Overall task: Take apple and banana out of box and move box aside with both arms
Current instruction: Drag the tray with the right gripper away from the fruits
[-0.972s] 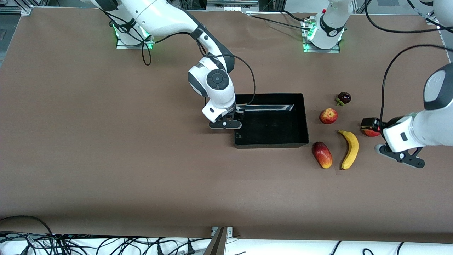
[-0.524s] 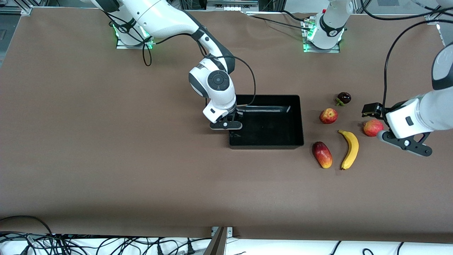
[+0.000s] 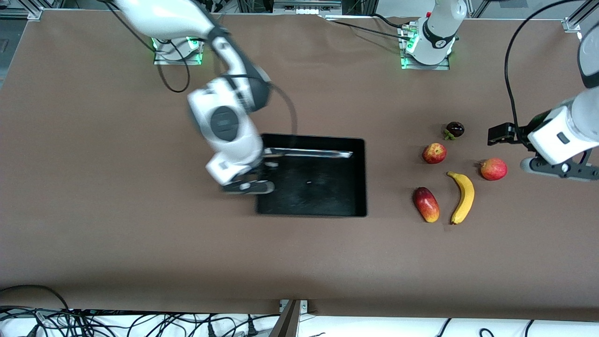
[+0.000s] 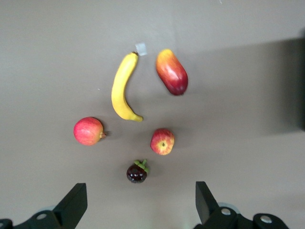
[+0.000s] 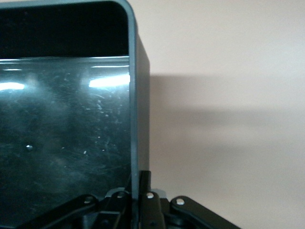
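The box, a glossy black tray [image 3: 327, 187], is held in the air over mid-table. My right gripper [image 3: 248, 186] is shut on the tray's wall [image 5: 136, 119] at the end toward the right arm; one finger is inside, one outside. The yellow banana [image 3: 463, 196] and the red-yellow apple [image 3: 434, 153] lie on the table toward the left arm's end, apart from the tray. My left gripper [image 3: 559, 169] hangs open over the table beside that group, holding nothing. Its wrist view looks down on the banana [image 4: 123, 88] and the apple [image 4: 162, 141] past its gripper [image 4: 138, 205].
A red-yellow mango [image 3: 426, 204] lies beside the banana, toward the tray. A round red fruit [image 3: 493, 169] sits by the left gripper. A dark purple fruit [image 3: 455, 129] lies farther from the camera than the apple. Cables run along the table's near edge.
My right gripper closed on the tray wall, lifted the tray and carried it toward the right arm's end and slightly nearer the camera. My left gripper drew away from the round red fruit.
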Tool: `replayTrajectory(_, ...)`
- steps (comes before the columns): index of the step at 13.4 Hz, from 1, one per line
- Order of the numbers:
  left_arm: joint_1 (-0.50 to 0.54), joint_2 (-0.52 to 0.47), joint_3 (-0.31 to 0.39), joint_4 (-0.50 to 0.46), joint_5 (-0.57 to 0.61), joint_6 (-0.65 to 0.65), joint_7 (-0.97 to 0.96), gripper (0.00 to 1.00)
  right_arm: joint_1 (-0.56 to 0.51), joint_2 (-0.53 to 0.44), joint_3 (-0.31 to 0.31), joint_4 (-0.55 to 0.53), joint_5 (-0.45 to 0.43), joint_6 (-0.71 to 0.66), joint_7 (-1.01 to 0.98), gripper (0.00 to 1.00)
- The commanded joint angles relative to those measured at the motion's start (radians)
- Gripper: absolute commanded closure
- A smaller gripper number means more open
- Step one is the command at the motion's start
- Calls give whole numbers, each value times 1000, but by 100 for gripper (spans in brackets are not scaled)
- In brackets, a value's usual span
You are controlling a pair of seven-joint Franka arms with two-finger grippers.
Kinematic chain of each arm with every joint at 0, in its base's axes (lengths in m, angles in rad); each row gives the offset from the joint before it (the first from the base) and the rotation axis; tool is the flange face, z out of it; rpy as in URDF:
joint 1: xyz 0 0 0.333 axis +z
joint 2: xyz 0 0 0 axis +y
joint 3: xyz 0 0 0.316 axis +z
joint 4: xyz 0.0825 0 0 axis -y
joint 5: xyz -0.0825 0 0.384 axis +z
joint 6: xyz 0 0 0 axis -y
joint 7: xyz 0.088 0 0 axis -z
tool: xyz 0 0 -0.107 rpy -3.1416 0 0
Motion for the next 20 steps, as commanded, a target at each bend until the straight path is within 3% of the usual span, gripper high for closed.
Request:
replayTrajectory(1, -45, -179, 46, -263, -21, 191, -76, 0, -132, -55, -5, -28, 38, -98, -231, 100)
replayTrajectory(5, -90, -219, 88, -291, -18, 216, -150, 0, -207, -135, -108, -187, 41, -48, -438, 100)
replayTrajectory(7, -90, -263, 89, -343, -21, 227, -144, 0, -241, -201, -139, -322, 41, 46, -495, 100)
replayTrajectory(10, -73, -256, 88, -344, -25, 218, -109, 0, -255, -277, -214, -504, 49, 173, -563, 100)
replayTrajectory(14, -75, -251, 82, -335, -25, 212, -96, 0, -264, -294, -309, -632, 167, 231, -615, 100)
replayTrajectory(17, -75, -251, 80, -332, -23, 201, -102, 0, -264, -340, -323, -834, 180, 455, -652, 100)
replayTrajectory(20, -76, -253, 77, -317, -21, 176, -89, 0, -264, -344, -323, -894, 181, 523, -652, 100)
